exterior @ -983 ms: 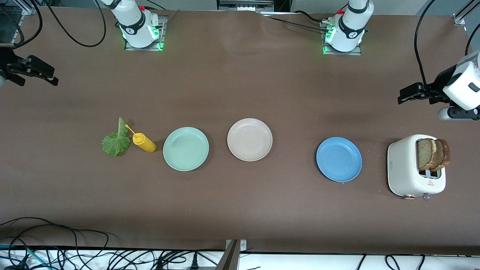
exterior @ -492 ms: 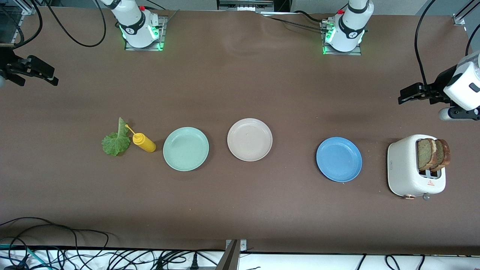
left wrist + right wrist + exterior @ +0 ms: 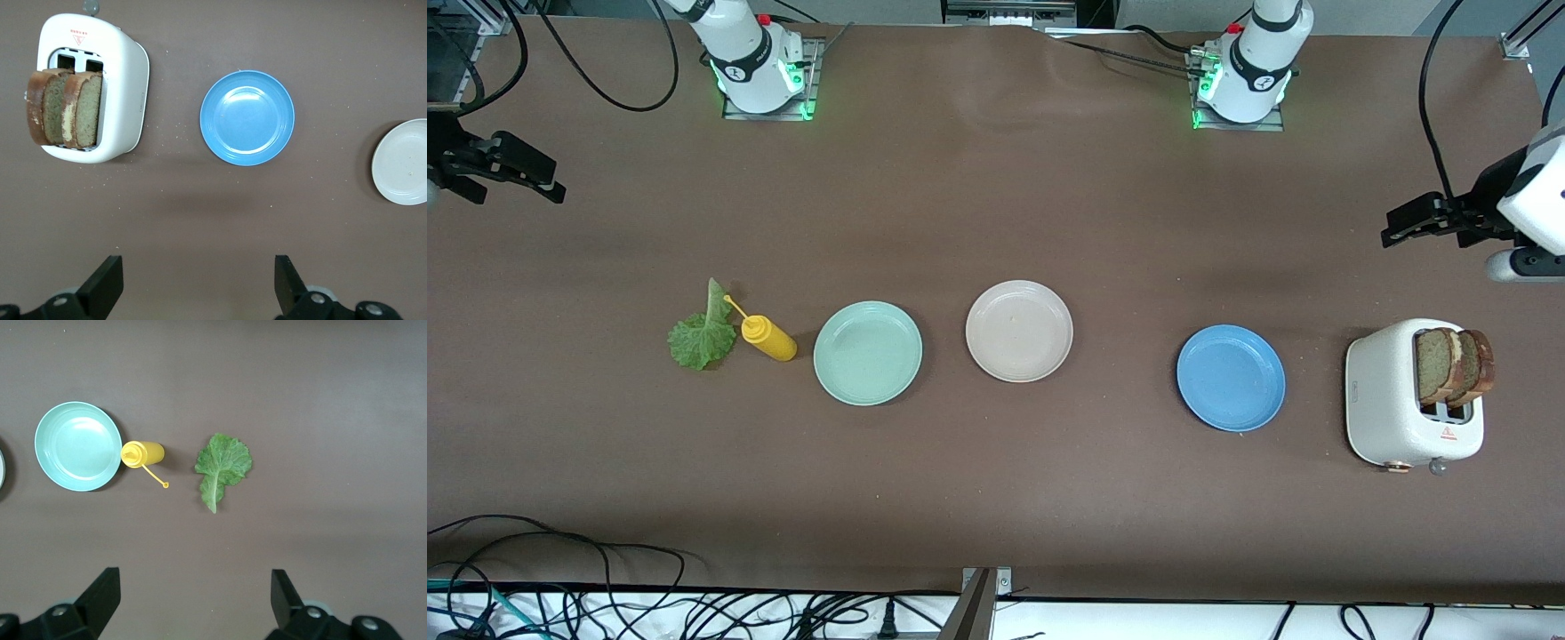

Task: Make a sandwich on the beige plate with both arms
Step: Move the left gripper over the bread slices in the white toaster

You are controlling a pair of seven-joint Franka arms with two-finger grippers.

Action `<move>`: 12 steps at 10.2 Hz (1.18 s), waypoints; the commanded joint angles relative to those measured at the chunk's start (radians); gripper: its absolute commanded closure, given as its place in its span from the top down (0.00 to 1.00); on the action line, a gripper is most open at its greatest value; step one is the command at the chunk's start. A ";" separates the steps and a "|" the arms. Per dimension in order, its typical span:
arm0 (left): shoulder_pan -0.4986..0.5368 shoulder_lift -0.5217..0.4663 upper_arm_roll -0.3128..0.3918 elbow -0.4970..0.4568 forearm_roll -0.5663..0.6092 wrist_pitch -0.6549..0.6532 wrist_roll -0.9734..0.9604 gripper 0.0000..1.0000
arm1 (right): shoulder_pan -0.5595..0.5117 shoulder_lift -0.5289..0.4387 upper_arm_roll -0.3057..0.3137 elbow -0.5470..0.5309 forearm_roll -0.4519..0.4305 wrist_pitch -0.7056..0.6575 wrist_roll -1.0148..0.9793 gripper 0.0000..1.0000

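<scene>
The beige plate lies bare mid-table and shows in the left wrist view. Two brown-crusted bread slices stand up out of a white toaster at the left arm's end. A green lettuce leaf lies flat toward the right arm's end. My left gripper hangs open and holds nothing, over bare table by the toaster. Over the table's edge at the right arm's end, my right gripper is open with nothing in it.
A yellow squeeze bottle lies beside the lettuce. A mint-green plate sits between the bottle and the beige plate. A blue plate lies between the beige plate and the toaster.
My left gripper has drifted a little toward the left arm's end of the table. The right arm and everything on the table have stayed put.
</scene>
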 commanded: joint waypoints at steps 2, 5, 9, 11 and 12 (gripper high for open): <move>0.007 0.011 -0.004 0.034 0.004 -0.012 0.023 1.00 | -0.009 -0.005 0.003 0.017 0.016 -0.022 0.006 1.00; 0.007 0.013 -0.004 0.034 0.005 -0.012 0.025 1.00 | -0.009 -0.005 0.003 0.017 0.016 -0.023 0.006 1.00; 0.008 0.048 0.002 0.037 0.007 -0.012 0.026 1.00 | -0.009 -0.005 0.003 0.017 0.016 -0.023 0.006 1.00; 0.013 0.053 0.001 0.037 0.026 -0.012 0.031 1.00 | -0.009 -0.005 0.003 0.017 0.016 -0.022 0.006 1.00; 0.008 0.057 -0.005 0.037 0.084 -0.012 0.026 1.00 | -0.009 -0.005 0.003 0.017 0.016 -0.023 0.005 1.00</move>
